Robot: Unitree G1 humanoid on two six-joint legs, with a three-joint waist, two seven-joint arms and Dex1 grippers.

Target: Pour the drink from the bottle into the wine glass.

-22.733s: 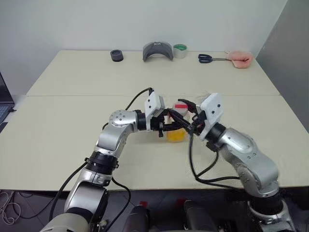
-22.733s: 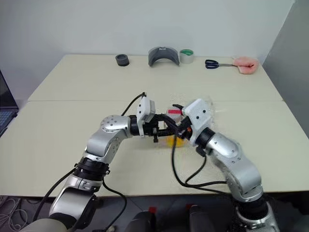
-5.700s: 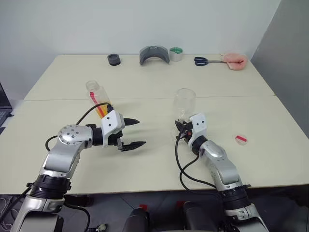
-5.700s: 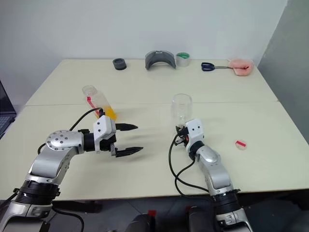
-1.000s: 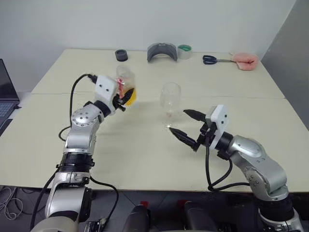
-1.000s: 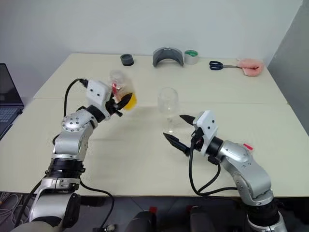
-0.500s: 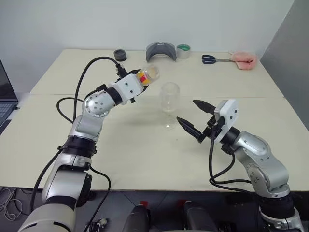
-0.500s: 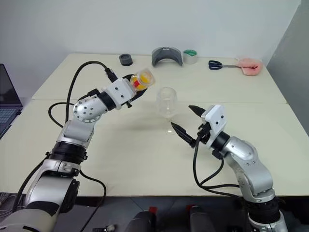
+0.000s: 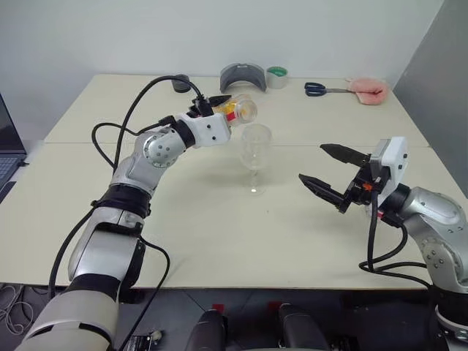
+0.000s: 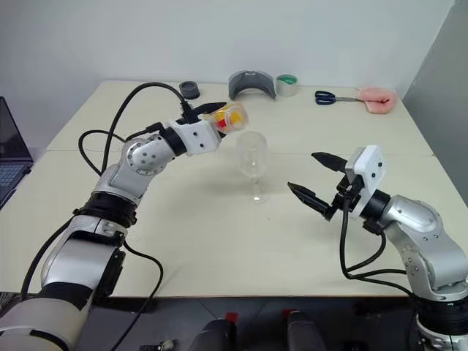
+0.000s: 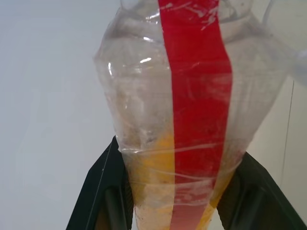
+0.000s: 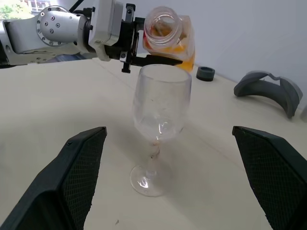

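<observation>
Tipping the bottle over the glass

The bottle (image 10: 229, 115) is clamped in the left gripper (image 10: 212, 110) and tilted nearly level, its open mouth just above the rim of the wine glass (image 9: 255, 146), which stands upright on the table (image 9: 219, 241). The drink (image 12: 184, 52) is pooled low in the bottle. The right gripper (image 9: 333, 175) is held spread apart, well clear. A spill is risked if the mouth is off the rim, or the rim is knocked
</observation>
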